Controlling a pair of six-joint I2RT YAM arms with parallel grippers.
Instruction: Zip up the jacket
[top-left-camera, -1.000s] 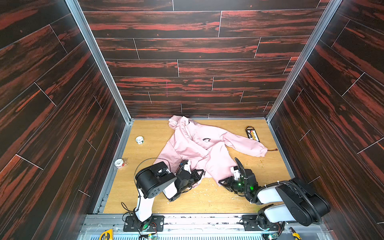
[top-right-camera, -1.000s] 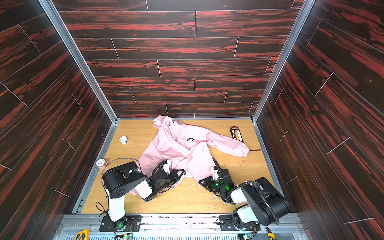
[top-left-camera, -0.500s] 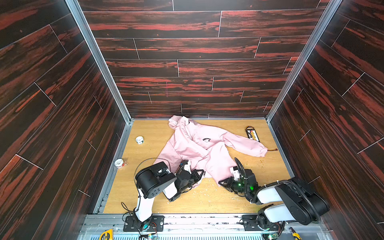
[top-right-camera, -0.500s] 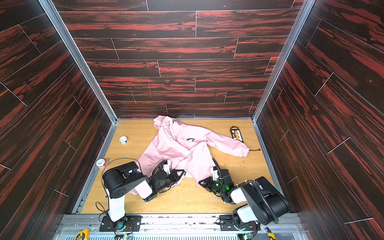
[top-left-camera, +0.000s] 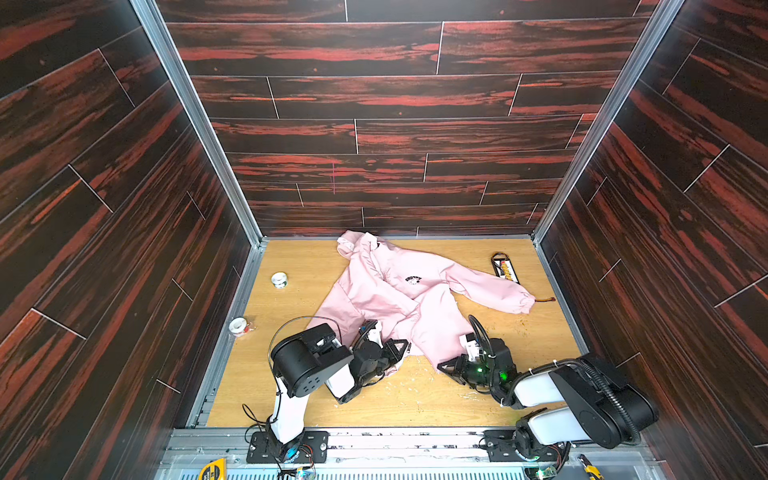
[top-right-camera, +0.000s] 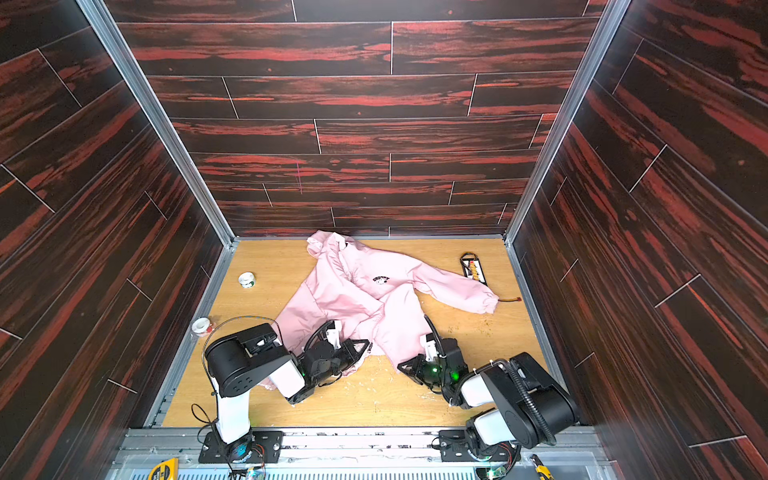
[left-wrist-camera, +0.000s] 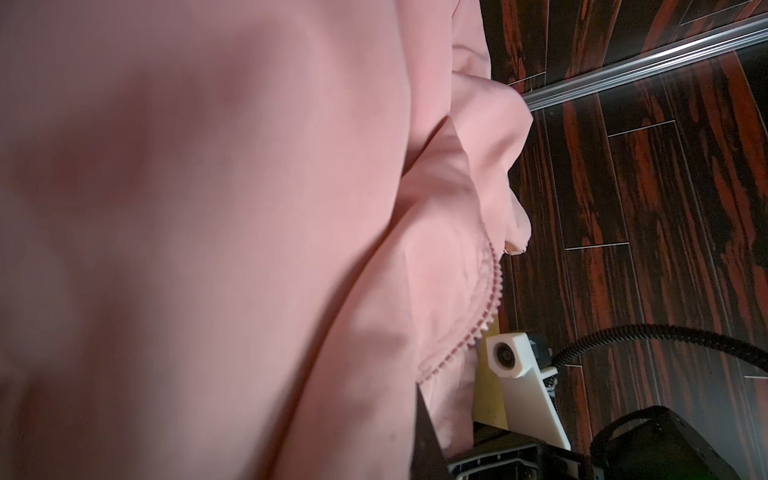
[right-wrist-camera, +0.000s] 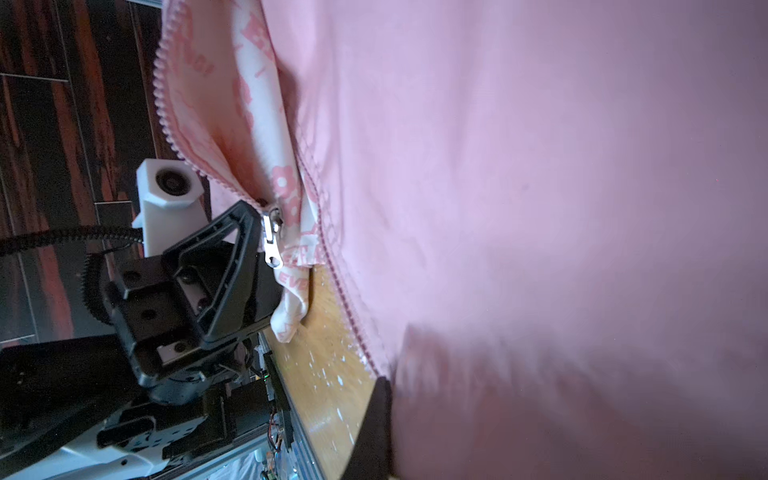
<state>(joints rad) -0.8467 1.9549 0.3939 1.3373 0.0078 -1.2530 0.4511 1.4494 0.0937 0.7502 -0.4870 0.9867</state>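
The pale pink jacket (top-left-camera: 399, 299) lies spread on the wooden floor in both top views, front open, hood toward the back wall. My left gripper (top-left-camera: 404, 346) is shut on the lower front edge on the left side. In the right wrist view that left gripper (right-wrist-camera: 248, 212) sits right beside the silver zipper slider (right-wrist-camera: 272, 241). My right gripper (top-left-camera: 440, 365) is shut on the hem corner of the other front panel. Pink fabric covers most of both wrist views, with one dark finger (right-wrist-camera: 374, 415) showing. Loose zipper teeth (left-wrist-camera: 492, 286) run along the open edge.
Two tape rolls (top-left-camera: 279, 279) (top-left-camera: 238, 326) lie near the left wall. A black pack with cables (top-left-camera: 505, 268) and a thin red-tipped wire (top-left-camera: 545, 299) lie by the right wall. Dark panelled walls close in three sides of the floor (top-left-camera: 374, 403).
My right gripper has shut on the jacket's hem corner. Both arms and the jacket have otherwise stayed in place.
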